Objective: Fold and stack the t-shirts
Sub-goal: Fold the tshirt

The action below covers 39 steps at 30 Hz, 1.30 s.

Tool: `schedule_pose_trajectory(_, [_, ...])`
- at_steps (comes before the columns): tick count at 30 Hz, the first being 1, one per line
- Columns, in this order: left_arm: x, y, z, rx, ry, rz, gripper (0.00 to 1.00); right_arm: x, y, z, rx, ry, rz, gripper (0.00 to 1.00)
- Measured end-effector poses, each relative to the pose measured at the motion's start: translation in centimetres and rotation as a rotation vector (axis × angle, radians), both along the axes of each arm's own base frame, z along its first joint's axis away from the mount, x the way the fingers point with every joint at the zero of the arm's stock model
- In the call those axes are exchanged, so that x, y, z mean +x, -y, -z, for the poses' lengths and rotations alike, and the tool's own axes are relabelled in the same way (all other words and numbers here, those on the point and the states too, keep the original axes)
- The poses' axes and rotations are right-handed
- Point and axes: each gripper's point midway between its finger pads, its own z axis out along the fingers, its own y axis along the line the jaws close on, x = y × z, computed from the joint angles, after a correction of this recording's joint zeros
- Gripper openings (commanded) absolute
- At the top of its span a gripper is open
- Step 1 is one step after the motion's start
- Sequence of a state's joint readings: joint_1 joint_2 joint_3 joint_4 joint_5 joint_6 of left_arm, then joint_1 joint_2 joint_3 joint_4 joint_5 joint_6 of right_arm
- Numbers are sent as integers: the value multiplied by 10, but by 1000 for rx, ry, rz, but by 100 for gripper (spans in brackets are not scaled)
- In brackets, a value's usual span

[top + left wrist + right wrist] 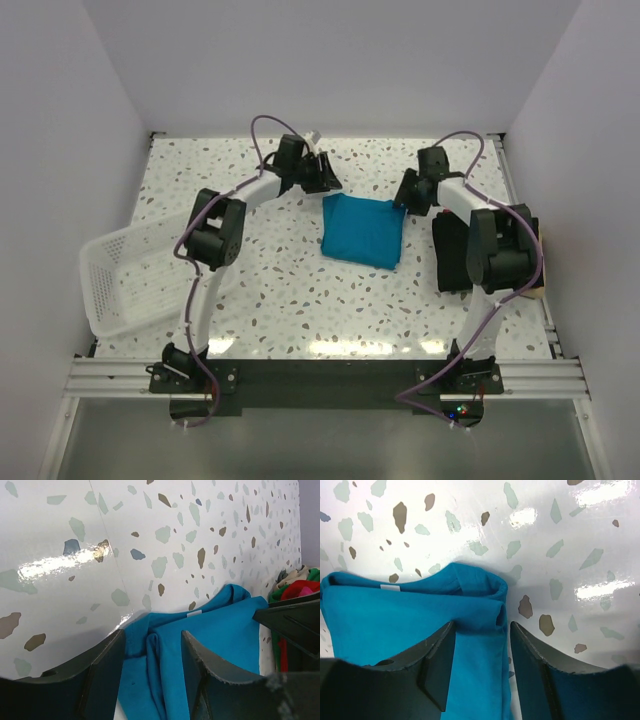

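Speckled desk (280, 290), white walls round it. Teal t-shirt (362, 232) sits centre, folded small. My left tool (322, 177) is at its 11 o'clock corner, right tool (408, 194) at 1 o'clock. Both have jaws apart astride the far edge, nothing pinched yet. Prob. paired so the edge lifts level. Black t-shirt (450, 258) lies at 3 o'clock, likely the stack spot.
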<state>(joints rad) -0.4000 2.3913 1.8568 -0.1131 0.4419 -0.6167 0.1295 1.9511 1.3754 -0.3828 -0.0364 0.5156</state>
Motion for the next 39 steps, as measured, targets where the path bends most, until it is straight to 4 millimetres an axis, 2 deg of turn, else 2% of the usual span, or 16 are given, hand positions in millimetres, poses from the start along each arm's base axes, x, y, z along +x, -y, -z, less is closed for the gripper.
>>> schedule_pose_trajectory(7, [0,8,2,12,8,3,52,1,-1,6,1,-9,-1,43])
schedule_pose_trajectory(15, [-13,22,17,49,-15,25,50,1,-1,9,5,-15,-3,36])
schedule_pose_trajectory(18, [-14,23,18,61,-8,29,43,2,-2,9,5,-13,-4,32])
schedule_pose_trajectory(21, [-12,23,17,68,0,28,30,2,-2,9,5,-13,-5,22])
schedule_pose_trajectory(24, [-12,22,18,73,1,27,10,2,-2,9,5,-13,-5,10])
schedule_pose_trajectory(27, [-12,22,21,75,-4,26,0,2,-2,9,5,-13,-5,3])
schedule_pose_trajectory(29, [-12,22,22,75,-6,25,0,2,-2,9,5,-13,-5,0])
schedule_pose_trajectory(39, [-13,20,19,73,12,14,0,2,-2,7,6,-7,-5,0])
